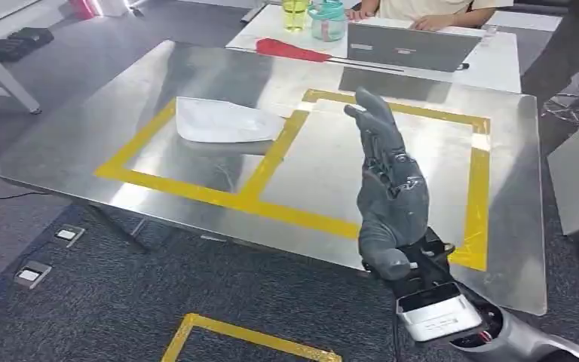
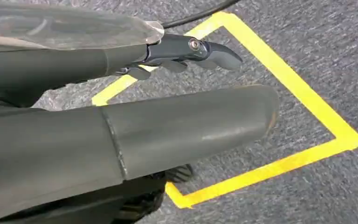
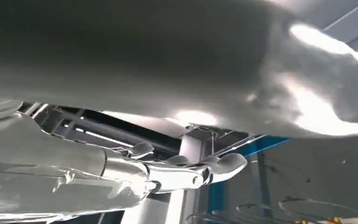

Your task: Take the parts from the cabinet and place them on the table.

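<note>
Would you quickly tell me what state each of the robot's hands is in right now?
Left hand: open, fingers stretched out over the floor, holding nothing.
Right hand: open, raised above the metal table, fingers extended, holding nothing.

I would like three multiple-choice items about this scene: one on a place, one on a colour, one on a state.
1. Where does the white curved plastic part lie?
A. inside the left taped rectangle on the metal table
B. on the carpet
C. on the laptop

2. What colour is the tape outlining the rectangles on the table?
A. blue
B. yellow
C. red

3. In what state is the robot's right hand?
A. holding the white part
B. raised over the table, fingers extended, holding nothing
C. resting flat on the table

Answers:
1 A, the part sits within the left yellow outline.
2 B, the tape lines are yellow.
3 B, the head view shows the fingers upright and nothing in them.
</note>
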